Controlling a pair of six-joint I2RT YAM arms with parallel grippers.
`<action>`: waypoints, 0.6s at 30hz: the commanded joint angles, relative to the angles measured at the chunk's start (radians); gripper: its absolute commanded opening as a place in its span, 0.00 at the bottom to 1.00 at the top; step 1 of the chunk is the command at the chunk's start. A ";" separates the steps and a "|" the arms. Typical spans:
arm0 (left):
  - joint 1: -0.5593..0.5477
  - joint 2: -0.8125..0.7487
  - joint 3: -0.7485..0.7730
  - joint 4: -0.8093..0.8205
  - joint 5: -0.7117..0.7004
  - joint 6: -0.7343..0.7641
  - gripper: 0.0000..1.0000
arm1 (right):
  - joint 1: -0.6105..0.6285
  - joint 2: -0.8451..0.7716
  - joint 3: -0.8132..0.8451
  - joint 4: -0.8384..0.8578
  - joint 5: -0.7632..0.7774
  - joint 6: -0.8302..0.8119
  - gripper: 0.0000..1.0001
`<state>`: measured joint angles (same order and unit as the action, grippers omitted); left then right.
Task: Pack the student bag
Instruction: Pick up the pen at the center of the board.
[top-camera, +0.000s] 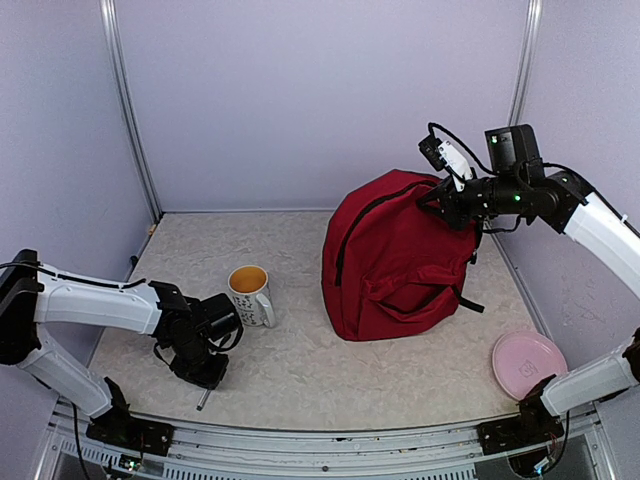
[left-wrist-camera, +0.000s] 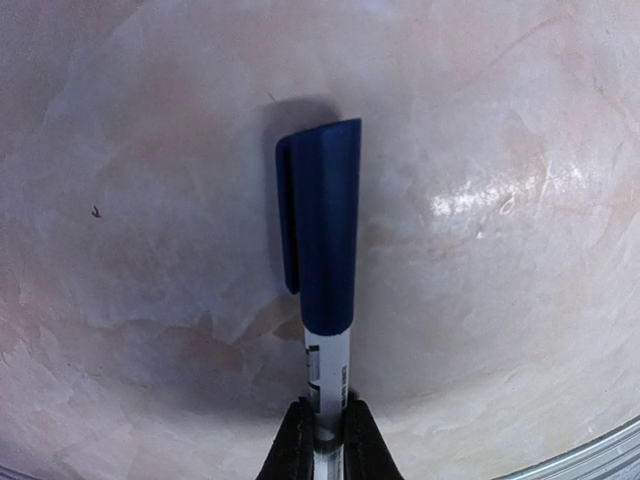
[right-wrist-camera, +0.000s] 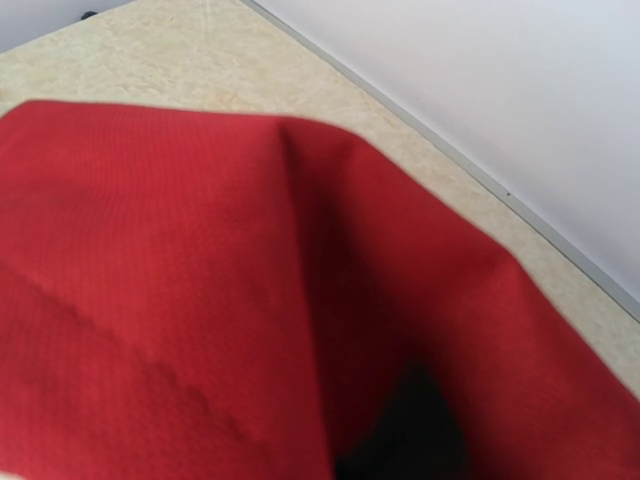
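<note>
At far left, left gripper (left-wrist-camera: 322, 448) low over the table (top-camera: 300, 365) near its front edge, fingers (left-wrist-camera: 292, 440) pinching the white barrel of a blue-capped marker (left-wrist-camera: 322, 235), cap pointing away and lying close to the surface. Just beyond, a white mug (top-camera: 250, 293) with an orange-yellow inside: likely the first hazard, easily clipped and tipped on a direct swing toward the bag. Thin grip around the marker's middle, so possible pivoting or slipping of the marker mid-carry. Right of centre, the student bag (top-camera: 395, 260) standing on the table, zip side facing left, top held up at the right gripper (top-camera: 443, 204); only a black fingertip visible in the wrist view, amid tented red fabric, so cannot tell for sure whether clamped. Probable trouble there: fabric sliding free, bag slumping, mouth closing before the marker arrives. Farther right, a pink plate (top-camera: 527, 363) near the front corner. Open floor between mug and bag; side wall close behind the bag's right flank.
</note>
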<state>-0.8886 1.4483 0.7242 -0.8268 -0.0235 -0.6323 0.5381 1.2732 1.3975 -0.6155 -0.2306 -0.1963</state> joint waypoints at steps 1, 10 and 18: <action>0.006 -0.003 0.015 0.015 0.011 0.018 0.05 | 0.000 -0.019 0.007 -0.003 0.002 0.001 0.12; -0.004 -0.118 0.156 -0.103 -0.078 0.006 0.00 | -0.001 -0.008 0.015 -0.006 0.008 0.006 0.12; -0.322 -0.199 0.407 -0.040 -0.129 0.141 0.01 | -0.001 0.003 0.026 0.007 0.008 0.012 0.12</action>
<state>-1.0836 1.2701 1.0321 -0.9211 -0.1280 -0.5911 0.5381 1.2732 1.3975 -0.6155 -0.2264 -0.1928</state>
